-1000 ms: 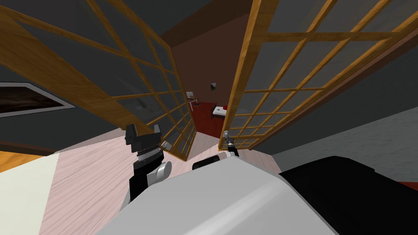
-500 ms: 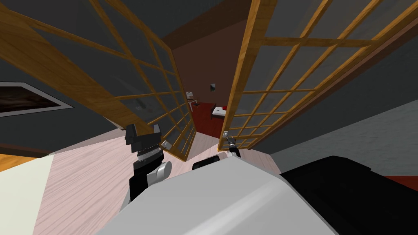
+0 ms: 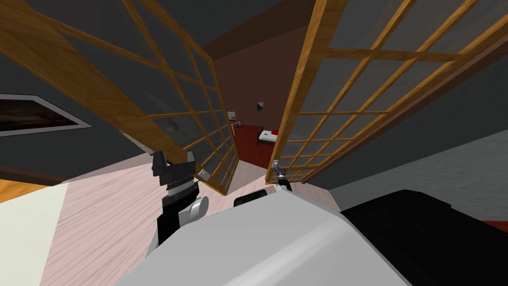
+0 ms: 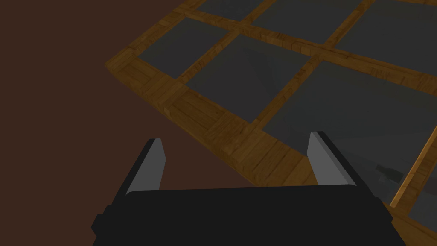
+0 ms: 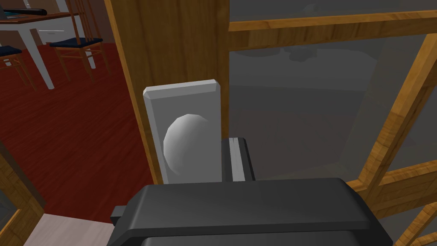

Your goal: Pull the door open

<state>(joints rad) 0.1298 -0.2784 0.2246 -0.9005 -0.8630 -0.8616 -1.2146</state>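
r pincer [image 3: 276, 166] shut beside rounded grey knob [image 5: 186, 147], l pincer [image 4: 232, 158] wide, empty; grip may slip as wood-framed glass door [image 5: 170, 42] arcs.

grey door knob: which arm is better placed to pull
Right: right gripper is shut beside the round pale grey knob of the wood-framed glass door; the left gripper is open, empty.
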